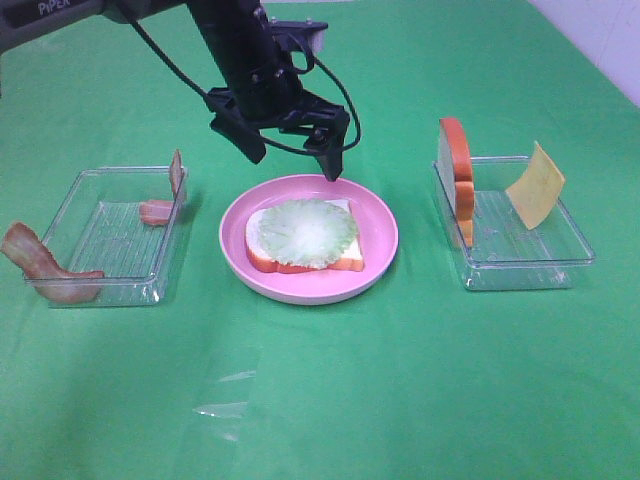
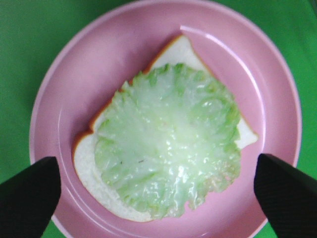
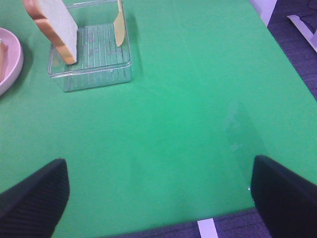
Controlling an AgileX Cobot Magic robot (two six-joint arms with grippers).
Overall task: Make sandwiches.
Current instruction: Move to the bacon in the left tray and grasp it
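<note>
So the left gripper [image 1: 295,160] hangs right over the back rim of the pink plate [image 1: 385,225], a bit above the middle of the high view, jaws spread wide with nothing between them. Its wrist cam looks straight down at the lettuce leaf [image 2: 168,148], which lies flat on a bread slice [image 2: 183,49] in the plate, white crumb and orange-brown crust poking out around the edges. The right gripper [image 3: 158,198] doesn't show in the high view, but its own cam has both fingers wide apart and empty over bare green cloth [image 3: 188,114]. On the right of the high view a clear tray [image 1: 530,250] holds a second bread slice [image 1: 456,165] standing on edge against its left wall and a yellow cheese square [image 1: 535,185] leaning on the far right corner. On the left, another clear tray [image 1: 110,240] has one bacon strip [image 1: 40,265] draped over its near left corner, a smaller piece [image 1: 157,211] inside, and a third strip [image 1: 177,172] sticking up at the far right corner.
</note>
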